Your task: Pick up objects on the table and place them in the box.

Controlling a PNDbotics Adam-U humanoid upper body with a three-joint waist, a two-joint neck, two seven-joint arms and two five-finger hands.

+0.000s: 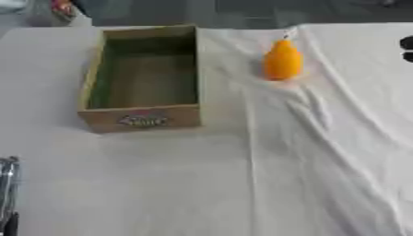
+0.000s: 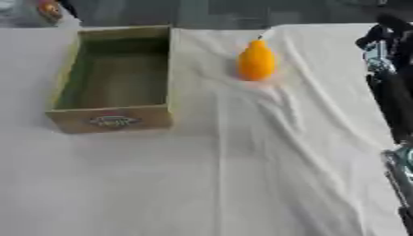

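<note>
An open cardboard box [image 1: 90, 78] with a green inside stands empty on the white cloth, left of centre. An orange pear-shaped object [image 1: 282, 61] with a small stem stands upright to the right of the box, apart from it. My right hand [image 2: 377, 35], black, hangs at the right edge, level with the orange object and well to its right, touching nothing. A thin silver and black strip of my left hand [image 1: 7, 193] shows at the lower left edge, far from the box.
A white cloth [image 1: 242, 175] covers the table, with raised wrinkles running from the orange object toward the lower right. Blurred colourful things [image 2: 44, 9] sit beyond the table's far left corner.
</note>
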